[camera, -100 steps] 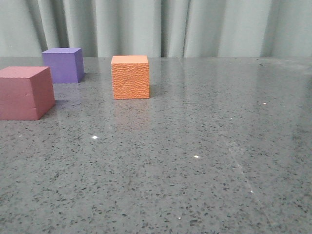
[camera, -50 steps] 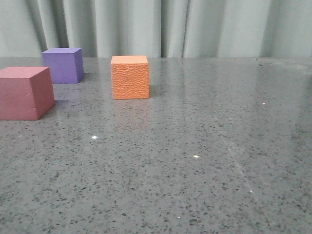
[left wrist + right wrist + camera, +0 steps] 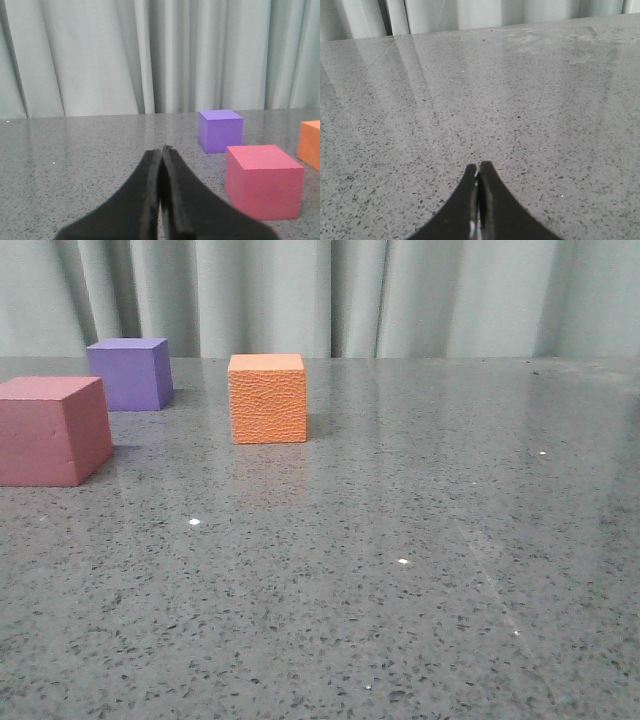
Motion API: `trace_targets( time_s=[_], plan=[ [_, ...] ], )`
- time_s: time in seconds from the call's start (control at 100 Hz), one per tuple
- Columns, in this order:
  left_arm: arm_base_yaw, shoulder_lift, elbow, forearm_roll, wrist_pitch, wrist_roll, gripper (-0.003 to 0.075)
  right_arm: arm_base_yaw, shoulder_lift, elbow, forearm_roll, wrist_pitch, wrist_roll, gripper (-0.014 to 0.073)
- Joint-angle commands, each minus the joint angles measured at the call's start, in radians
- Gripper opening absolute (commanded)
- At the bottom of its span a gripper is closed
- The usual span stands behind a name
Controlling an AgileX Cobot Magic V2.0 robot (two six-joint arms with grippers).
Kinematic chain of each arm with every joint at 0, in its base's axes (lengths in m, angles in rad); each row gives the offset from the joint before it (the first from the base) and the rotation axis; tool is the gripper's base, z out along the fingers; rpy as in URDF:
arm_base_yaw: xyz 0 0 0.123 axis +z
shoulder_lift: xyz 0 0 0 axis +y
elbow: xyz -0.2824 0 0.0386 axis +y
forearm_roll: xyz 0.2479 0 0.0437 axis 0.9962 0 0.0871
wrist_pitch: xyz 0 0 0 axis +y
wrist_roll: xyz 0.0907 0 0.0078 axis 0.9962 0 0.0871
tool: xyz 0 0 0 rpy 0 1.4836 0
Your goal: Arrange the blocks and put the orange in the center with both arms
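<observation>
- Both jaws are pressed together with nothing between them: my left gripper (image 3: 161,150) shows its two dark fingers meeting at the lower centre of its wrist view, and my right gripper (image 3: 479,167) does the same over bare stone.
- Almost nothing has changed over the last second. In the front view the three cubes sit where they sat, neither arm has entered that view, and only the dusty-red cube (image 3: 52,430) seems a hair shifted in the frame, too little to call a move. I judge the arranging not yet begun.
- That dusty-red cube lies at the left edge of the front view, the purple cube (image 3: 129,373) at upper left behind it, and the orange cube (image 3: 267,398) left of centre, apart from both.
- My speckled grey bench (image 3: 420,570) is glossy and mirrors the cubes faintly; a pale green curtain (image 3: 400,295) closes off the top of the frame.
</observation>
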Motion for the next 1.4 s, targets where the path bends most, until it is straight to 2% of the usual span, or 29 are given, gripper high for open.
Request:
trace_targets(
  time_s=[0.0, 0.57, 0.65, 0.73, 0.8, 0.93, 1.04, 1.2, 1.27, 1.39],
  plan=[
    [0.001, -0.033, 0.055, -0.001, -0.077, 0.000, -0.0019, -0.005, -0.021, -0.014, 0.006, -0.088, -0.011, -0.0067],
    [0.001, -0.033, 0.055, 0.009, -0.103, 0.000, -0.0019, -0.004, -0.021, -0.014, 0.006, -0.089, -0.011, -0.0067],
    [-0.001, -0.033, 0.046, -0.017, -0.141, 0.000, -0.0019, -0.004, -0.021, -0.014, 0.006, -0.089, -0.011, -0.0067],
    [-0.001, -0.031, 0.014, -0.056, -0.121, -0.002, -0.0019, -0.004, -0.021, -0.014, 0.006, -0.089, -0.011, -0.0067],
    [-0.001, -0.016, -0.046, -0.092, -0.036, -0.002, -0.0019, -0.004, -0.021, -0.014, 0.006, -0.089, -0.011, -0.0067],
    [-0.001, 0.064, -0.224, -0.137, 0.215, -0.002, -0.0019, -0.004, -0.021, -0.014, 0.006, -0.089, -0.011, -0.0067],
    [-0.001, 0.199, -0.401, -0.144, 0.437, -0.002, -0.0019, -0.004, -0.021, -0.014, 0.006, -0.089, -0.011, -0.0067],
    [-0.001, 0.414, -0.677, -0.208, 0.694, -0.002, -0.0019, -0.004, -0.021, -0.014, 0.006, -0.089, -0.011, -0.0067],
    [-0.001, 0.497, -0.776, -0.213, 0.767, -0.002, -0.0019, -0.004, -0.021, -0.014, 0.006, -0.089, -0.011, -0.0067],
    [-0.001, 0.610, -0.882, -0.199, 0.797, 0.004, -0.0019, -0.004, -0.021, -0.014, 0.006, -0.089, -0.011, -0.0067]
  ],
)
